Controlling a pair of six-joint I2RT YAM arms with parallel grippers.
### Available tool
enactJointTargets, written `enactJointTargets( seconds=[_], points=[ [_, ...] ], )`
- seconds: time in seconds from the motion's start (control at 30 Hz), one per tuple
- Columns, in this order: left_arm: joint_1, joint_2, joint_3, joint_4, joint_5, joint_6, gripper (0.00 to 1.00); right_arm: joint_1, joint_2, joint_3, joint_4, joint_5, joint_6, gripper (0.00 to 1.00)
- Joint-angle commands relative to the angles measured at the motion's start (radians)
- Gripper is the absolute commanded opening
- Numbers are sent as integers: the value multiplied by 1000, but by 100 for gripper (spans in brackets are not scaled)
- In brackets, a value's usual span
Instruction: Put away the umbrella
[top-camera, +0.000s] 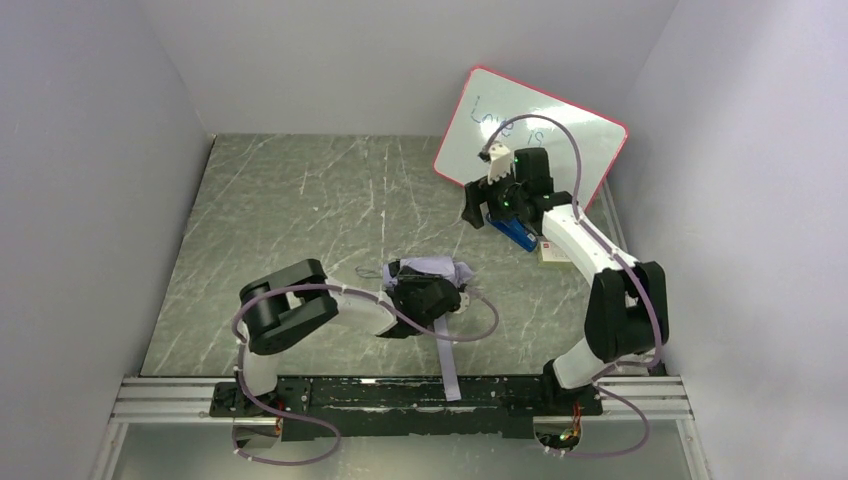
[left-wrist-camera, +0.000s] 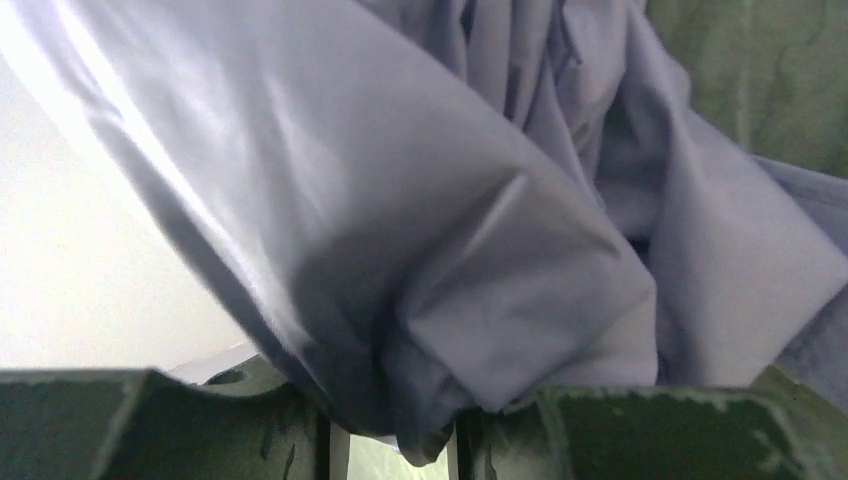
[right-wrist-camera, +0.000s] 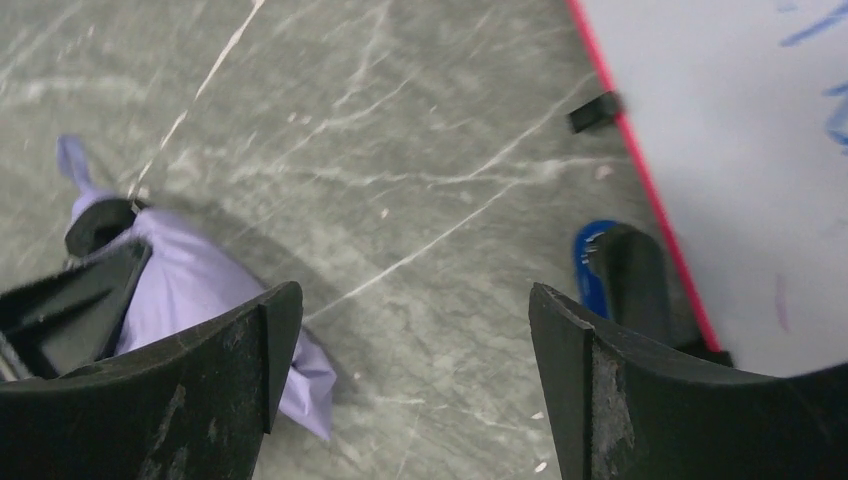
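**Spotter:** Fabric is all your left tool (left-wrist-camera: 398, 440) has. A fold of the umbrella (left-wrist-camera: 480, 250) canopy is pinched between its narrow-set fingers (left-wrist-camera: 150, 425), as the left wrist view shows.

**Operator:** Where does the umbrella lie?

**Spotter:** It lies mid-desk, bunched in a soft lavender heap under that tool, toward the front of the marbled desk (top-camera: 300, 210). A pale strip (top-camera: 447, 365) of it trails over the near edge. I cannot make out the shaft or the handle in any view.

**Operator:** And the right tool?

**Spotter:** Your right tool (right-wrist-camera: 405, 340) stands wide and empty. It is raised well apart from the umbrella, just in front of the red-framed whiteboard (top-camera: 535, 125).

**Operator:** How will the thing handle?

**Spotter:** It looks light, I judge, but limp and slick. Thin cloth like that can slide out of a pinch. If you lift by the canopy alone, the rest will likely sag and swing. Any ribs under the folds are probably thin, so a hard squeeze across them may bend one.

**Operator:** So where do I take hold?

**Spotter:** Go for something stiff: the handle or the shaft, once you can find either. Failing that, close across the middle of the bundle, where the folds look thickest. Let your left pinch steady the cloth while your right comes in for the firmer grip.
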Motion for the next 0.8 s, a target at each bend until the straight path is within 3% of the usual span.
enactJointTargets(
  seconds=[0.0, 0.5, 0.77],
  points=[
    [-58, 90, -59, 63, 1, 67, 5, 7, 78, 54, -155, -185, -142, 87],
    [-163, 176, -185, 348, -142, 254, 5, 214, 133, 65, -343, -214, -541, 87],
    [-177, 194, -202, 388, -156, 283, 5, 261, 160, 100, -426, -260, -605, 84]
  ],
)
